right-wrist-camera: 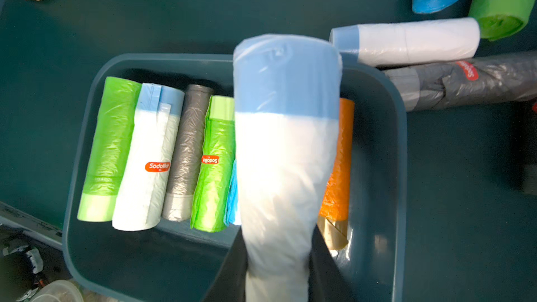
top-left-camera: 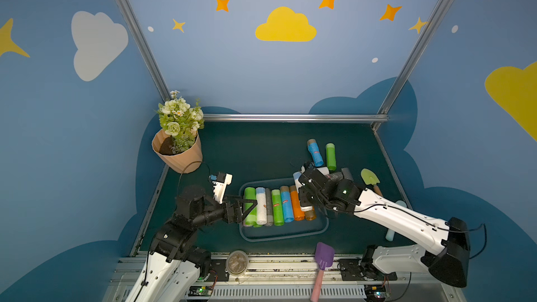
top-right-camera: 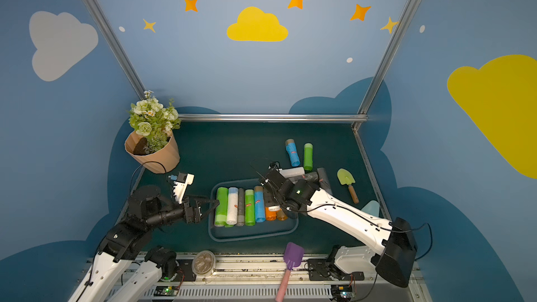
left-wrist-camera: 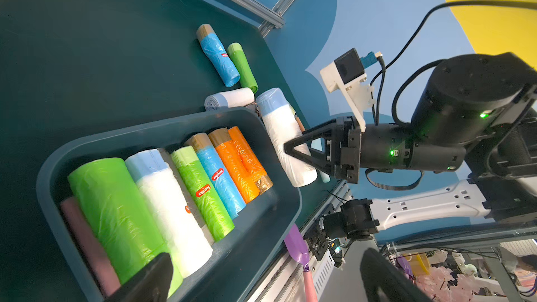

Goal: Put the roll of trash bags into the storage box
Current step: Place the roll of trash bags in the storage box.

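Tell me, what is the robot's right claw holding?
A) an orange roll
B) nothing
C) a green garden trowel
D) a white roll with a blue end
D: the right gripper is shut on a white roll with a blue end, held over the box.

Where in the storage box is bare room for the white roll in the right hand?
Free: the storage box floor strip between the row of rolls and the near rim. Crowded: the row itself; the gap beside the orange roll looks tight.
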You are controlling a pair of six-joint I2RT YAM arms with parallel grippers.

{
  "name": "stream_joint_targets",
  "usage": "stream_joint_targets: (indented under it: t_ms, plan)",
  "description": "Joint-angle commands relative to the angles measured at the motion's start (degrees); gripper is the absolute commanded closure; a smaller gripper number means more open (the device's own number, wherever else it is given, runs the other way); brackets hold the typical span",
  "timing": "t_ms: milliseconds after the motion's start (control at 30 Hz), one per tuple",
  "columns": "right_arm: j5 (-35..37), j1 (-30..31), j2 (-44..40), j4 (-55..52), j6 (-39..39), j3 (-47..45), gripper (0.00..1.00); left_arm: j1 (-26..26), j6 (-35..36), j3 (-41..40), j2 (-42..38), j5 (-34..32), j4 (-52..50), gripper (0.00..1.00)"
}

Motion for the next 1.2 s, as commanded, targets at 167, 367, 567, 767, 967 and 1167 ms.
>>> stream_joint_targets:
  t_ms: [167, 367, 567, 767, 967, 1167]
  plan:
    - [3.27, 4.86, -1.91, 2.83, 5.69, -2.71, 0.76, -1.15, 1.19, 0.35, 1.79, -1.62, -1.09, 0.0]
    - [2.33, 6.36, 2.6, 4.51, 6.35, -1.96, 0.76, -2.6, 1.45, 0.45, 1.61, -3.1, -1.77, 0.0]
    - [-0.43, 7.04, 6.66, 10.48, 7.03, -2.2, 0.75, -2.95, 1.46, 0.52, 1.99, -3.53, -1.99, 0.0]
    - [-2.6, 7.13, 12.72, 14.9, 7.28, -0.54, 0.74, -3.05, 1.8, 0.97, 2.45, -4.68, -3.15, 0.0]
    - [-6.01, 7.14, 17.37, 20.6, 8.8, -0.56, 0.75, -3.08, 1.89, 1.07, 2.73, -4.84, -3.4, 0.0]
    - [-7.5, 7.31, 20.16, 22.15, 9.51, 0.38, 0.75, -3.44, 1.9, 0.96, 2.01, -5.37, -3.51, 0.0]
